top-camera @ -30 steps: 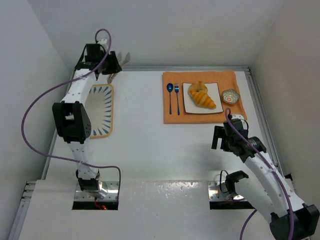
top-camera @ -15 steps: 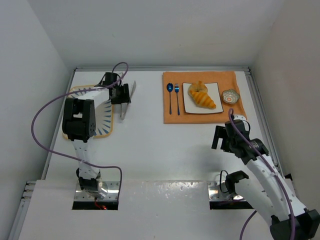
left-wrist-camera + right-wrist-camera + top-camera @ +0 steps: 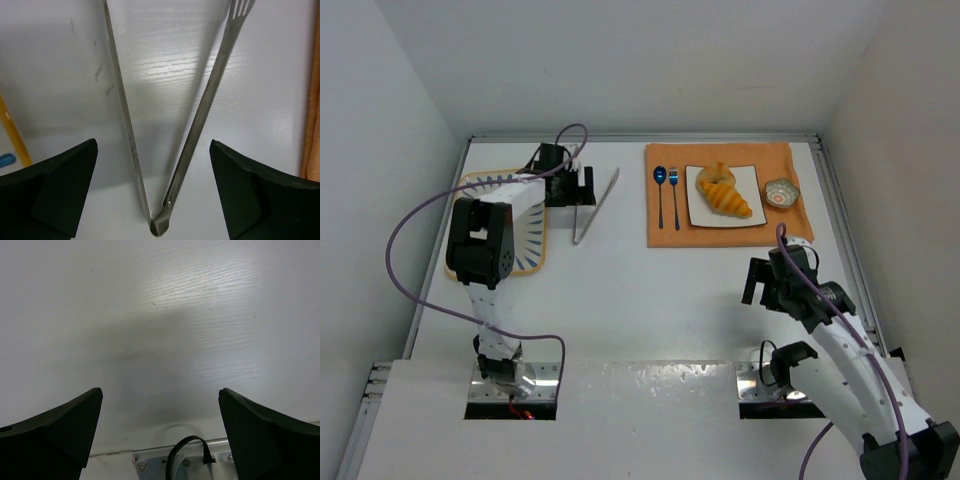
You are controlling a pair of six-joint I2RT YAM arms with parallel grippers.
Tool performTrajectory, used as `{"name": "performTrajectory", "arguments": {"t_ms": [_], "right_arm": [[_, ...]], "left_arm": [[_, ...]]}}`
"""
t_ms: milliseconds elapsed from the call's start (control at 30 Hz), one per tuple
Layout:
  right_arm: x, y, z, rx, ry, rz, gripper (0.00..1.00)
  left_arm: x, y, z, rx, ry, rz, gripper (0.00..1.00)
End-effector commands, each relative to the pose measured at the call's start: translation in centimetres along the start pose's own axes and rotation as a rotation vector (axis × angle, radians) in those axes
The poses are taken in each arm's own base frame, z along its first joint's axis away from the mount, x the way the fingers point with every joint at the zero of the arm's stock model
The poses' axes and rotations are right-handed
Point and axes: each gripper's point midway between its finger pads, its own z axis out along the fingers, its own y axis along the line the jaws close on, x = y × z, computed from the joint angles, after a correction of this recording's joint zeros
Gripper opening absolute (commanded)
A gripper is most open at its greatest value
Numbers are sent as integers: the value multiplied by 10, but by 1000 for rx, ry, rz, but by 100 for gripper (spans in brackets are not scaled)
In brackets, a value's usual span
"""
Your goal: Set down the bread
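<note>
The bread (image 3: 723, 192), a golden croissant, lies on a white square plate (image 3: 748, 176) on the orange mat (image 3: 665, 228) at the back right. Metal tongs (image 3: 597, 205) lie spread on the table left of the mat. Their hinge (image 3: 159, 226) points toward me. My left gripper (image 3: 578, 188) hovers over them, open, its fingers (image 3: 60, 175) standing wide on either side of the tongs' arms (image 3: 202, 110) without touching them. My right gripper (image 3: 770, 283) hangs open over bare table near the front right, and nothing lies between its fingers (image 3: 65, 425).
A rectangular plate (image 3: 515, 222) with a yellow rim and blue marks sits at the left, partly under my left arm. A blue spoon (image 3: 660, 192) and fork (image 3: 674, 190) lie on the mat beside the white plate. A small bowl (image 3: 781, 192) stands right of it. Walls close in on three sides.
My left arm swung from the back left corner toward the middle with the tongs. The tongs now lie spread on the table and its jaws have opened off them. The right arm barely moved.
</note>
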Motion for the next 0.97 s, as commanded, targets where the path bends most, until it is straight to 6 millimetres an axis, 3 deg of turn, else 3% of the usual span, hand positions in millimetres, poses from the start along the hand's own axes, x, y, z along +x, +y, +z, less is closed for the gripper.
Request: {"name": "performTrajectory", "arguments": {"t_ms": [0, 33, 67, 100, 133, 167, 233, 300, 333, 367, 400, 433, 467, 533, 567, 700, 800, 933], "right_arm": [[-2, 4, -1, -30, -18, 9, 100], [-1, 8, -1, -52, -10, -5, 100], [0, 10, 0, -64, -5, -14, 100], [-1, 17, -1, -100, 0, -32, 100], [1, 21, -2, -123, 14, -38, 100], [1, 21, -2, -125, 20, -38, 100], [11, 14, -1, -78, 74, 3, 100], [18, 7, -1, -19, 105, 62, 100], [16, 4, -4, 2, 103, 70, 100], [17, 3, -6, 9, 112, 62, 100], [14, 0, -8, 19, 106, 51, 100], [18, -6, -12, 50, 123, 46, 100], [19, -9, -13, 63, 123, 42, 100], [23, -14, -17, 73, 130, 33, 100], [27, -17, -17, 85, 137, 29, 100], [37, -19, -15, 61, 127, 32, 100], [38, -16, -16, 24, 96, 44, 100], [29, -5, -18, -50, 54, 24, 100]], "left_arm": [[-61, -20, -60, 23, -171, 68, 100], [-64, -22, -71, 21, -166, 81, 100], [-87, -29, -95, 28, -225, 120, 100], [-90, -31, -107, 24, -219, 139, 100], [-106, -31, -124, 21, -260, 158, 100], [-117, -22, -145, 4, -298, 162, 100], [-121, -2, -165, -35, -305, 170, 100], [-120, 42, -183, -110, -299, 140, 100], [-112, 58, -190, -138, -271, 118, 100], [-98, 94, -191, -190, -233, 55, 100], [-91, 111, -197, -218, -230, 35, 100], [-69, 125, -200, -233, -195, -3, 100], [-56, 152, -209, -278, -188, -59, 100], [-31, 175, -221, -323, -166, -96, 100], [-6, 194, -233, -363, -151, -141, 100], [49, 221, -260, -450, -133, -175, 100], [77, 224, -267, -445, -126, -210, 100], [86, 210, -269, -382, -137, -214, 100]]}}
